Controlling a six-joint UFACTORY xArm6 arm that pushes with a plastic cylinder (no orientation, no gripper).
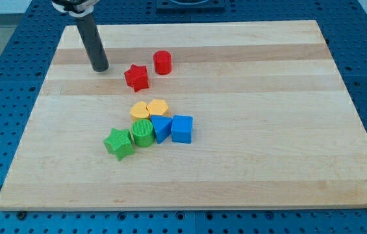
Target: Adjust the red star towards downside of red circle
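Note:
The red star [136,77] lies on the wooden board [267,130], below and to the left of the red circle [162,62], with a small gap between them. My tip [100,67] rests on the board to the left of the red star, a short way off and not touching it. The dark rod rises from the tip toward the view's top left.
A cluster sits below the red blocks near the board's middle: a yellow heart [139,109], a yellow block [158,108], a green circle [143,132], a green star [119,143], a blue block [162,127] and a blue cube [182,129].

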